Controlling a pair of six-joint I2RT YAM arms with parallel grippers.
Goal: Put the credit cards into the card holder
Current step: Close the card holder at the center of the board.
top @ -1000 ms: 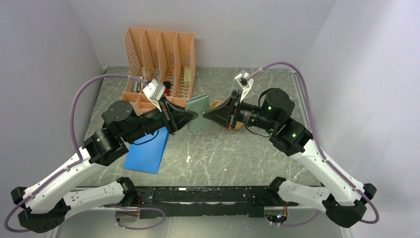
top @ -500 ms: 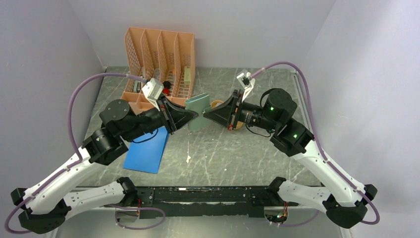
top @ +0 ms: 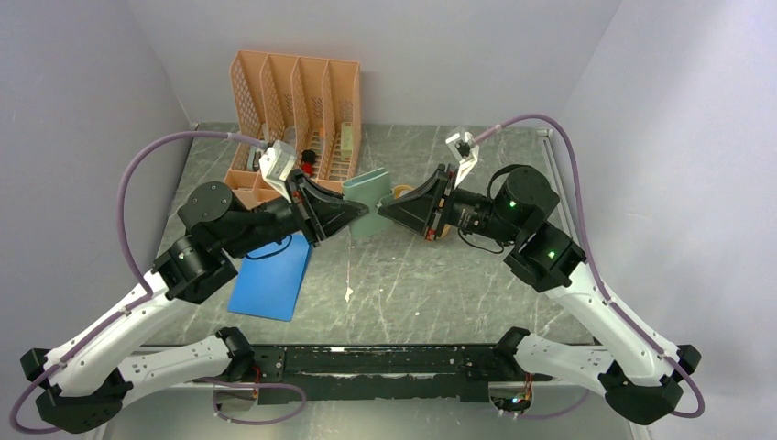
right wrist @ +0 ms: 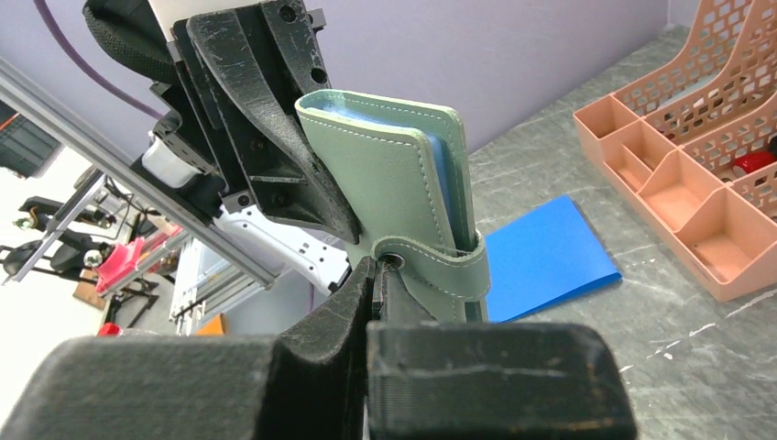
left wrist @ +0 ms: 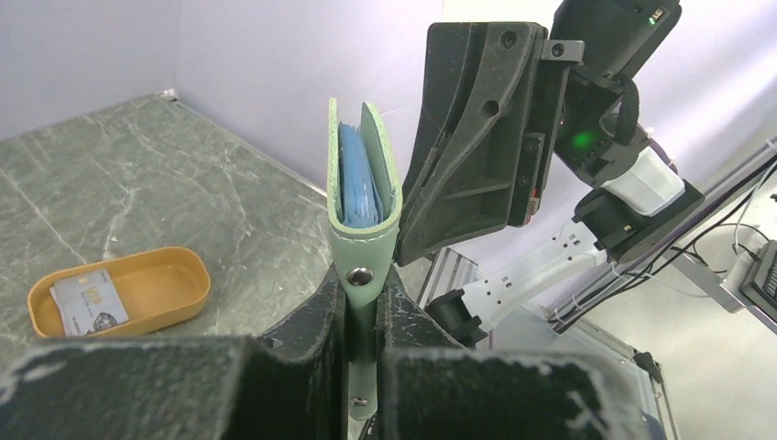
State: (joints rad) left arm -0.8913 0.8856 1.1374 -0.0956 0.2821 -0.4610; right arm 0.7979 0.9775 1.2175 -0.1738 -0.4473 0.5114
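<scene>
Sage-green folding card holder [top: 368, 194] in the air mid-scene, we see the left gripper [top: 359, 214] clamped on its folded spine, right gripper [right wrist: 376, 272] shut with tips at its snap tab, pale credit card [left wrist: 89, 304] in mustard-yellow oval tray [left wrist: 183, 275] just beyond, flat blue pad [top: 272, 278] near left, peach mesh organiser [top: 298, 101] far left.

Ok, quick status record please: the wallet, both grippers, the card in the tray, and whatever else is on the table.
card holder: green folding wallet, held off the table between both arms, folded, blue inner pockets showing at its open edge
left gripper: shut on the card holder at its folded spine
right gripper: shut on the card holder near its strap
credit card: one lying in the mustard tray, not yet in the wallet
other items: blue pad flat on the table; orange mesh organizer at the back
</scene>
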